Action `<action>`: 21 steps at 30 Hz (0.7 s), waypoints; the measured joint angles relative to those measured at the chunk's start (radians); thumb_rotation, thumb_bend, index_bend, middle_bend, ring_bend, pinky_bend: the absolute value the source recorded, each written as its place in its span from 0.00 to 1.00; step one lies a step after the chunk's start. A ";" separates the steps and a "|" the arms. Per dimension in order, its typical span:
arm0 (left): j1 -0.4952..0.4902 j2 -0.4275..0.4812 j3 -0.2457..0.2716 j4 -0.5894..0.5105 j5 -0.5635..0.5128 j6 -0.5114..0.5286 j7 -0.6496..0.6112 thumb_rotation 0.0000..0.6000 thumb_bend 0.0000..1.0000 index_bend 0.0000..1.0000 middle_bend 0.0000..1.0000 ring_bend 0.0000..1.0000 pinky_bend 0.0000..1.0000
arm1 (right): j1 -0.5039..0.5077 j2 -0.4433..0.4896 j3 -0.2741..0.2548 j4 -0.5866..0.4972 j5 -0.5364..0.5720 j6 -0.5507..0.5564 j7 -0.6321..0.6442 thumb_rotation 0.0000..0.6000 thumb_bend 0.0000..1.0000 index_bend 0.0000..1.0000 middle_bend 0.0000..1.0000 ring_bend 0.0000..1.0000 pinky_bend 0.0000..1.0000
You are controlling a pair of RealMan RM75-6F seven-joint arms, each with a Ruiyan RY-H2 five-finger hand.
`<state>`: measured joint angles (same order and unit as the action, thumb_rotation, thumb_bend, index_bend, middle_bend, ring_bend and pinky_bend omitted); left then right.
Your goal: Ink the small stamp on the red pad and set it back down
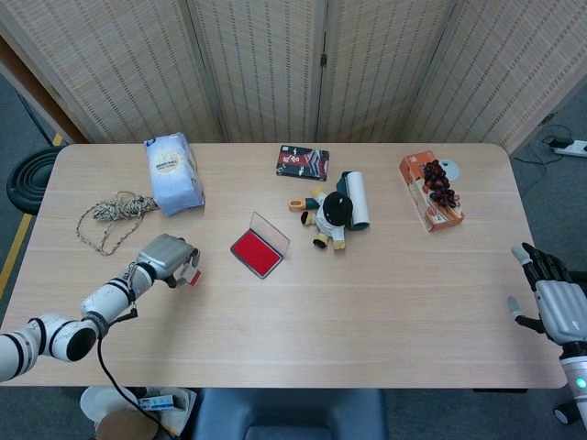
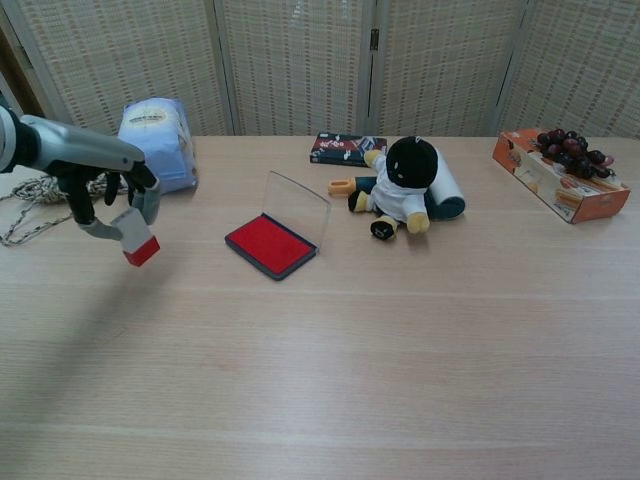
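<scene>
My left hand (image 1: 168, 258) (image 2: 117, 195) holds the small stamp (image 2: 135, 238) (image 1: 192, 275), a white block with a red base, lifted above the table. It hangs to the left of the red ink pad (image 1: 256, 251) (image 2: 270, 244), whose clear lid (image 2: 296, 204) stands open. Stamp and pad are well apart. At the table's right edge my right hand (image 1: 554, 301) is open with fingers spread and holds nothing; only the head view shows it.
A blue-white bag (image 1: 173, 172) and a coiled rope (image 1: 110, 216) lie at the left. Behind the pad sit a dark booklet (image 1: 303, 162), a plush toy (image 1: 330, 216) against a white roll (image 1: 357, 198), and an orange box with grapes (image 1: 431, 191).
</scene>
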<state>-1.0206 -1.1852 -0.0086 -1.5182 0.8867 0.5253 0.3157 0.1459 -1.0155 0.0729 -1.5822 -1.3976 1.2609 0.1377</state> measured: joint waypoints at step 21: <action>-0.173 -0.133 0.030 -0.038 -0.623 0.320 0.348 1.00 0.33 0.69 0.49 0.31 0.36 | -0.013 0.031 -0.030 0.000 -0.072 0.038 0.083 1.00 0.41 0.02 0.00 0.00 0.00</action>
<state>-1.1939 -1.3184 0.0214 -1.5566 0.2636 0.8451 0.6639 0.1333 -0.9844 0.0428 -1.5817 -1.4694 1.2992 0.2207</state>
